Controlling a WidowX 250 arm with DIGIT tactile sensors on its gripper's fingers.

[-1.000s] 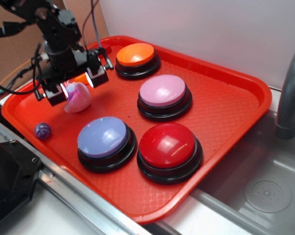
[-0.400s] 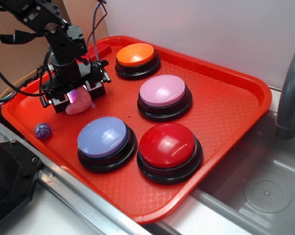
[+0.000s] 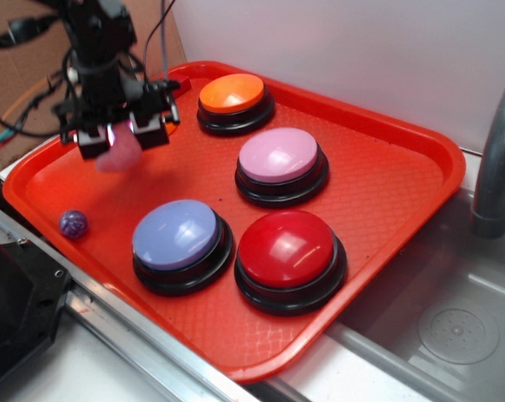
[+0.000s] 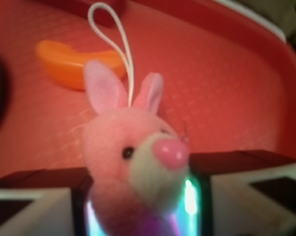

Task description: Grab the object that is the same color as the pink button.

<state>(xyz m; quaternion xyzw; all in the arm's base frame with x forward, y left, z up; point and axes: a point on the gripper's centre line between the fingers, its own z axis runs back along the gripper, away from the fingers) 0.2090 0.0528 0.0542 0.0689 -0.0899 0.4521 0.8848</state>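
Pink plush toy (image 4: 138, 162): sitting clamped between the jaws at the upper left of the exterior frame (image 3: 118, 155), hanging above the tray floor; the wrist view is showing a rabbit-like face with two ears, a dark eye, a pink nose and a white string loop.
Gripper (image 3: 121, 134): pointing downward, its jaws pressing on both sides of the toy, gripping it.
Pink button (image 3: 279, 156): resting at the centre of the tray, well apart from the toy, to its right in the frame.
Orange button (image 3: 232, 93): standing at the top of the tray, near the gripper.
Lavender-blue button (image 3: 176, 234): sitting below the toy, toward the tray's lower edge.
Red button (image 3: 286, 249): sitting just beside the lavender-blue one.
Purple ball (image 3: 73, 223): lying near the tray's left edge.
Orange crescent piece (image 4: 71, 66): lying on the tray behind the toy.
Red tray (image 3: 403, 180): carrying all of these, beside a sink (image 3: 461, 331).
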